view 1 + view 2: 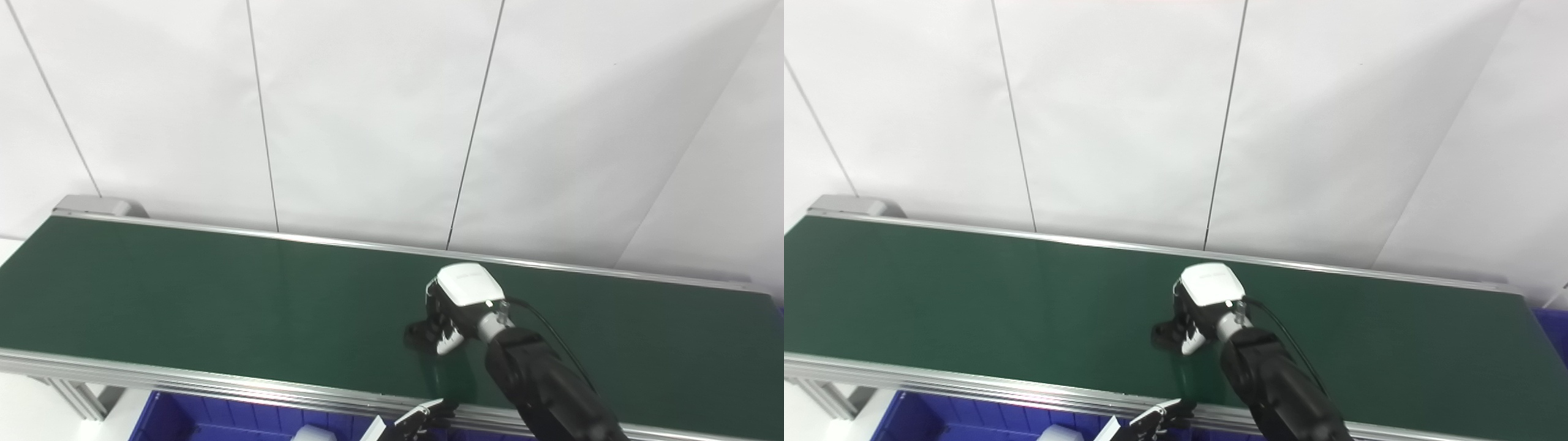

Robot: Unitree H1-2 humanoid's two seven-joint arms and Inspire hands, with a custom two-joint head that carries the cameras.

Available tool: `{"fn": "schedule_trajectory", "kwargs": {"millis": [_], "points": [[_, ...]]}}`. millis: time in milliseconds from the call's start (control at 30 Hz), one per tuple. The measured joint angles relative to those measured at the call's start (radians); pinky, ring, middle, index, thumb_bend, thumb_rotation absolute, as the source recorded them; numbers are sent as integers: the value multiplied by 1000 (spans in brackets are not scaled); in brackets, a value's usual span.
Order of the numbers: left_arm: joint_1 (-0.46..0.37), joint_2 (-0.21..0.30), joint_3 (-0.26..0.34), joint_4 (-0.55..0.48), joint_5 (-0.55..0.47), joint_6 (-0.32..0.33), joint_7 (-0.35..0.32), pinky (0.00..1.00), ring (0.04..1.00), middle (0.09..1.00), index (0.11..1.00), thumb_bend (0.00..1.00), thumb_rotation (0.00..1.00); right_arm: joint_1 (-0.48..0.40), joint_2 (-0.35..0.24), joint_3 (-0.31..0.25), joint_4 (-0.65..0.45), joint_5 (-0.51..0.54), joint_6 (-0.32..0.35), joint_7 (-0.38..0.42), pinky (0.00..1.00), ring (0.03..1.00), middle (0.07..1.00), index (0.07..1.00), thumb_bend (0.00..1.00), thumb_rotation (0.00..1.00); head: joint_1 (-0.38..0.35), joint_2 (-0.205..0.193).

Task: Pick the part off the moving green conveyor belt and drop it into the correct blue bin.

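Observation:
The green conveyor belt (214, 300) runs across the picture from left to right. My right hand (456, 309) reaches over the belt right of its middle, white back upward and fingers curled down. A small dark part (418, 335) lies on the belt under those fingertips, and the hand is closed around it. Most of the part is hidden by the fingers. Just below the belt's near rail, only the fingertips of my left hand (419, 421) show at the bottom edge. Whether that hand is open or shut cannot be seen.
A blue bin (202, 419) sits below the belt's near rail at the bottom left, with a white object (313, 434) at its edge. Another blue bin (1552, 327) peeks out past the belt's right end. White wall panels stand behind the belt.

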Motion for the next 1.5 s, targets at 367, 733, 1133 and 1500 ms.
{"fn": "schedule_trajectory", "kwargs": {"millis": [367, 733, 1133, 1500], "points": [[18, 17, 7, -48, -13, 14, -32, 776, 842, 867, 879, 695, 644, 57, -68, -96, -365, -60, 9, 150, 212, 280, 473, 489, 523, 6, -95, 60], [50, 74, 45, -182, -87, 99, -89, 851, 878, 881, 897, 698, 676, 168, -95, -201, -613, -118, 13, 299, 170, 236, 471, 488, 524, 4, -285, 158], [32, 144, 112, -330, -206, 237, -148, 828, 856, 837, 887, 703, 674, 389, -198, -392, -848, -138, 13, 469, 171, 234, 471, 487, 524, 4, -442, 334], [5, 179, 144, -403, -224, 319, -175, 745, 823, 830, 880, 715, 706, 598, -205, -554, -963, -104, 14, 532, 209, 278, 473, 488, 521, 6, -529, 408]]}}
